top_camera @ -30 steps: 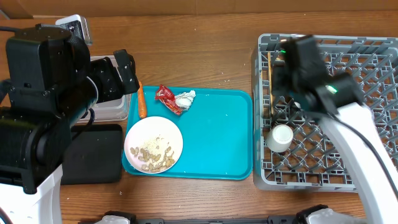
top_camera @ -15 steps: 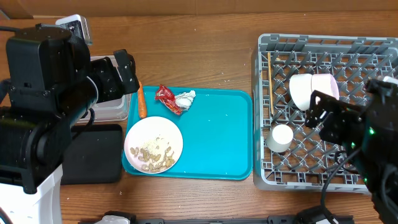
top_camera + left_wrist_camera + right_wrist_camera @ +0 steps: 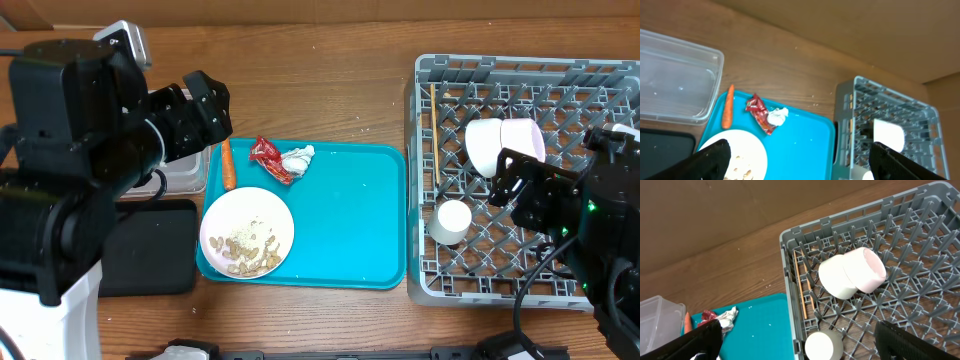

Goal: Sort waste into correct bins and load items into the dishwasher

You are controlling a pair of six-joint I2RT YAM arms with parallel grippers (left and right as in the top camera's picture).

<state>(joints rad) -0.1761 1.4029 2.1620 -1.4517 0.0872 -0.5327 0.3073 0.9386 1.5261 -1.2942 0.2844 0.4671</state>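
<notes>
Overhead, bowls [image 3: 485, 145], cup [image 3: 450, 221] and chopsticks [image 3: 434, 130] lie in the rack [image 3: 520, 68]; carrot [image 3: 228, 165], wrapper [image 3: 267, 158], tissue [image 3: 298, 158] and plate [image 3: 216, 214] sit on the teal tray [image 3: 350, 230]; left gripper [image 3: 805, 162] and right gripper [image 3: 805, 341] gape empty; waste sorting looks next, the left reaching for the wrapper and tissue.

No word, number or brand can be read in any view. The crumpled red wrapper [image 3: 757, 112], ahead of the left gripper [image 3: 802, 162], is too small and creased to read.
</notes>
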